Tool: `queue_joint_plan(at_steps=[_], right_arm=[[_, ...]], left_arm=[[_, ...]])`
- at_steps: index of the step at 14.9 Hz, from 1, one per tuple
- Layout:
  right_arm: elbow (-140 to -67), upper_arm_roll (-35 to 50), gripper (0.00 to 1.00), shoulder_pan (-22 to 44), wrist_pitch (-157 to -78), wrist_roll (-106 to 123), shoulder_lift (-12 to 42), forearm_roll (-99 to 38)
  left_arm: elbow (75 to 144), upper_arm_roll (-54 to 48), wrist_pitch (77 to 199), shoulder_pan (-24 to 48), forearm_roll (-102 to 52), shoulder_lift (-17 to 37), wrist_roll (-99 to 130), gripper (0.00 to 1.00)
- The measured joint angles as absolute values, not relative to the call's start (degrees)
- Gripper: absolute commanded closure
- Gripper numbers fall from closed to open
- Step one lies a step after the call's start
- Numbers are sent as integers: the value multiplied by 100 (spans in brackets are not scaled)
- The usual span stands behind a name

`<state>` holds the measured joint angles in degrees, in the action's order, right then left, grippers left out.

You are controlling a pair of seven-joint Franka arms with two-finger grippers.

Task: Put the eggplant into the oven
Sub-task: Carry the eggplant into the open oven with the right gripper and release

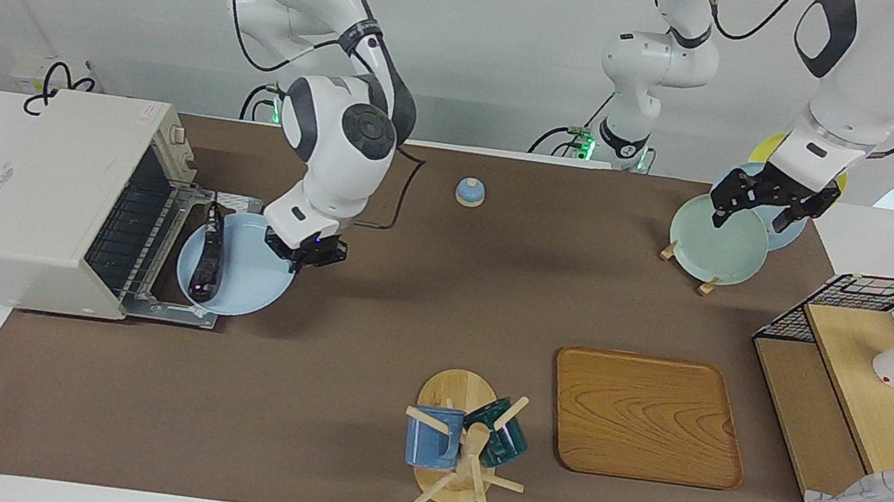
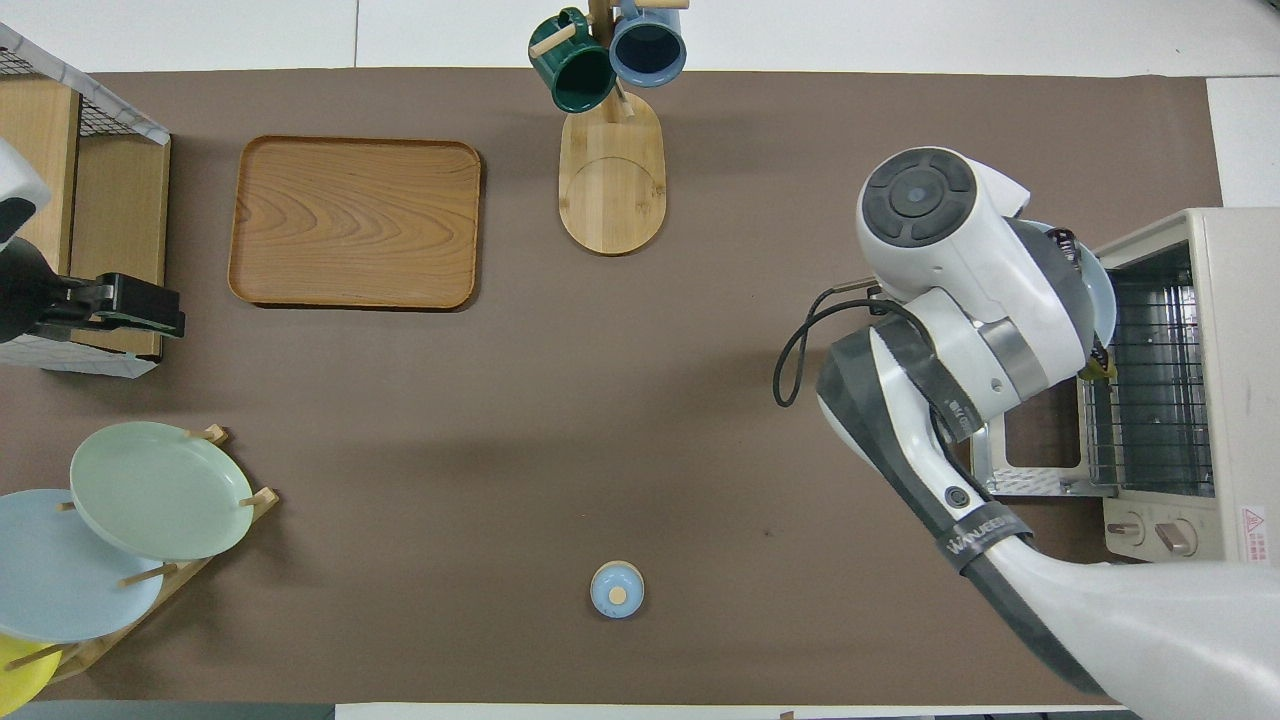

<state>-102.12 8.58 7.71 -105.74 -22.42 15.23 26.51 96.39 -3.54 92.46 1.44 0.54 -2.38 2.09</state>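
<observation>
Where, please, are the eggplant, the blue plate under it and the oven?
eggplant [image 1: 208, 257]: facing view, middle of its dark body.
blue plate [image 1: 252, 286]: facing view, bare surface beside the eggplant.
oven [image 1: 32, 188]: facing view, cream top panel.

Both arms: glossy white shells, dark grey joint caps and bands. Right arm [image 1: 332, 141] has a round dark cap with concentric rings on the wrist joint, a black cable looping off the forearm, and a black strap with pale lettering nearer its base. Right gripper [image 1: 300, 253] is black under a white flange. Left arm [image 1: 859, 72] has a large dark oval inset and thin black cables; left gripper [image 1: 768, 209] is black, angular linkages. Green lights glow at both bases.
</observation>
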Motion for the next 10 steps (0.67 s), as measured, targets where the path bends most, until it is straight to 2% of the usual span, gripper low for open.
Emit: queue_joint_plan(at_steps=[3,10], right_arm=[[-10464,860,100,450,-10582,-1993,1292,2651],[-10803,868,100,258,-10589,-1979,1063,2651]], left_arm=[[9639,-352,9246,144,54,-238,209,0],[9639,-351,9246,144,54,-238,209,0]])
